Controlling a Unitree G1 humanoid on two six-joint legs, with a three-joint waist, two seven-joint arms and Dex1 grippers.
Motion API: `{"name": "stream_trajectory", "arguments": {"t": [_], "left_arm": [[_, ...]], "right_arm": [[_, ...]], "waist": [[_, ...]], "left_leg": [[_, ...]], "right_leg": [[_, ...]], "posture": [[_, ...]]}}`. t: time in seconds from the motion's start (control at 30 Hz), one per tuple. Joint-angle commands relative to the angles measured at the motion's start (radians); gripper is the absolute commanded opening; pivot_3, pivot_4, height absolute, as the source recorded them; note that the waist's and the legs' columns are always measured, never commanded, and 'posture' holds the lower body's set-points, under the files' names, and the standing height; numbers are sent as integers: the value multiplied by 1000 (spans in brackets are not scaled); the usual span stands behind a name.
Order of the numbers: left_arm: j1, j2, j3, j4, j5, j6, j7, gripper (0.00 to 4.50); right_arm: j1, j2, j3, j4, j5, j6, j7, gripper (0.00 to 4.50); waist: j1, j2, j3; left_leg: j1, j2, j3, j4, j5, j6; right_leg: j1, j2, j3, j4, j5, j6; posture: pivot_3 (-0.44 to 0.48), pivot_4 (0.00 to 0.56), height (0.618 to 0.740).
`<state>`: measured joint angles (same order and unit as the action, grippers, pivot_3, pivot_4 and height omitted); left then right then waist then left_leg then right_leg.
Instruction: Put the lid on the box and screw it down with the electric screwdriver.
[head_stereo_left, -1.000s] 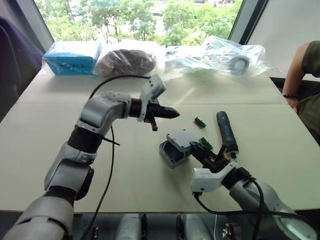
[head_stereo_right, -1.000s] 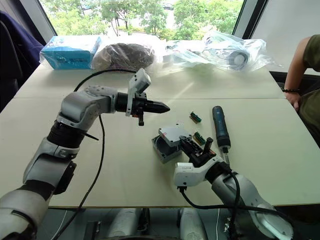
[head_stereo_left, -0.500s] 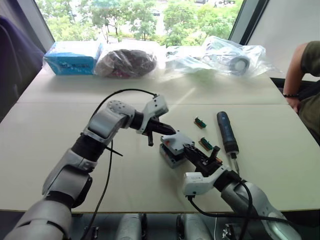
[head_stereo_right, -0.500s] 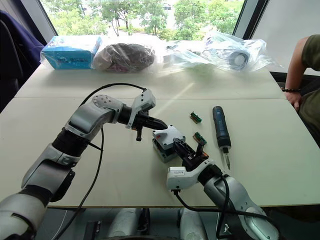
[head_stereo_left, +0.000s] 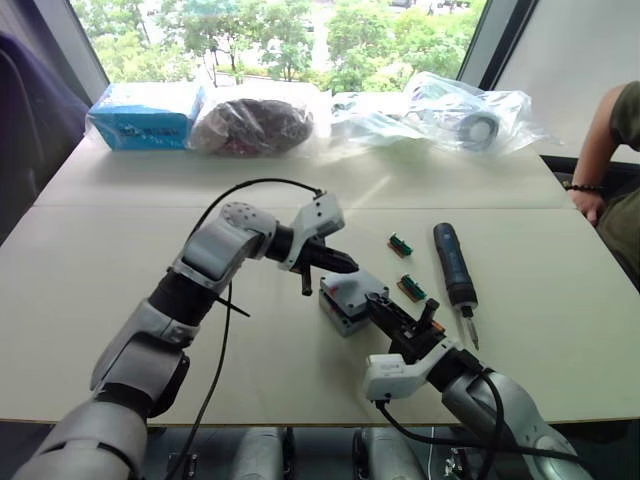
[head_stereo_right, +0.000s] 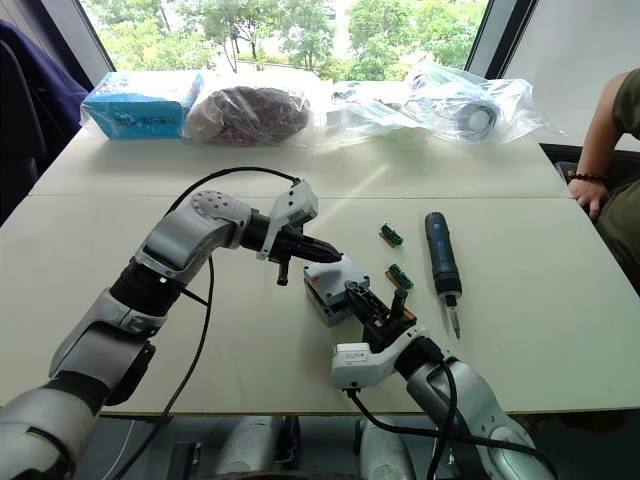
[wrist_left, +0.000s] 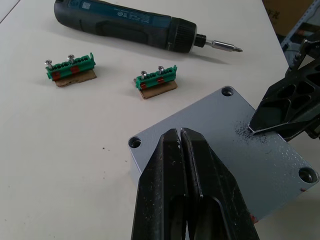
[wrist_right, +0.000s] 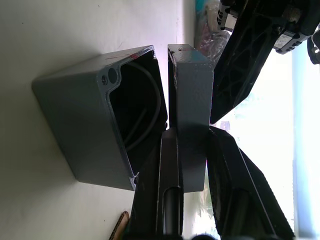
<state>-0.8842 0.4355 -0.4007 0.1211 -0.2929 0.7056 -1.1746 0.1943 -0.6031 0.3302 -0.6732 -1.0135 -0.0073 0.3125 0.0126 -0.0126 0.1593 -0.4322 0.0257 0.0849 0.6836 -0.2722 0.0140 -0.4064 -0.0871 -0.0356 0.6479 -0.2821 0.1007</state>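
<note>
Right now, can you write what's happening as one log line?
right gripper: shut on lid | lid: over box, gap left | left gripper: shut, on lid | electric screwdriver: on table

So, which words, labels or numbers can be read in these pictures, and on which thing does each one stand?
None can be read.
Electric screwdriver: a small light label on its handle, too blurred to read.
Blue carton: white print on its side, too small to read.
Lid: no text.

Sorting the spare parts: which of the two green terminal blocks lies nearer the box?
The green terminal block between the box and the electric screwdriver's bit end. The other lies farther up the table, toward the window.
</note>
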Motion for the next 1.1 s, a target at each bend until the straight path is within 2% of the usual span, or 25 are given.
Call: {"name": "stream_trajectory", "arguments": {"t": [0.03,0.43,0.5,0.53,0.6,0.67,1.1], "left_arm": [[9,10,-21,-42,24,-27,-12,48],[47,-1,-101,-23,135,-121,-7,48],[52,-2,-109,-17,150,-132,-8,0],[55,-1,-114,-14,158,-139,-9,0],[62,0,-120,-12,168,-144,-11,0],[74,2,-130,-14,180,-149,-10,0],[100,3,-156,39,269,-227,19,0]], "right_arm": [[11,17,-23,-26,-10,-25,9,162],[21,49,-42,4,-11,-57,39,162],[26,54,-49,3,-9,-61,39,1167],[28,55,-52,2,-8,-64,40,1293],[33,58,-59,-1,-10,-72,37,2217],[40,59,-66,-6,-9,-81,37,2900],[58,60,-110,-37,47,-132,59,2900]], "waist": [[1,0,0],[0,0,0],[1,0,-1],[1,0,-1],[0,0,-1],[0,0,-1],[1,-1,-2]], "left_leg": [[0,0,0,0,0,0],[8,0,0,0,0,0],[9,0,0,0,0,1],[8,0,0,0,0,1],[8,0,0,0,0,1],[10,0,0,0,0,1],[15,0,-1,0,-1,2]], "right_leg": [[0,0,0,0,0,0],[9,0,0,0,0,0],[9,0,0,0,0,0],[9,0,0,0,0,0],[9,0,0,0,0,0],[10,0,0,0,0,0],[16,0,0,-1,-1,0]], "posture": [[0,150,740],[0,150,740],[0,150,740],[0,150,740],[0,150,740],[0,150,740],[0,150,740]]}}
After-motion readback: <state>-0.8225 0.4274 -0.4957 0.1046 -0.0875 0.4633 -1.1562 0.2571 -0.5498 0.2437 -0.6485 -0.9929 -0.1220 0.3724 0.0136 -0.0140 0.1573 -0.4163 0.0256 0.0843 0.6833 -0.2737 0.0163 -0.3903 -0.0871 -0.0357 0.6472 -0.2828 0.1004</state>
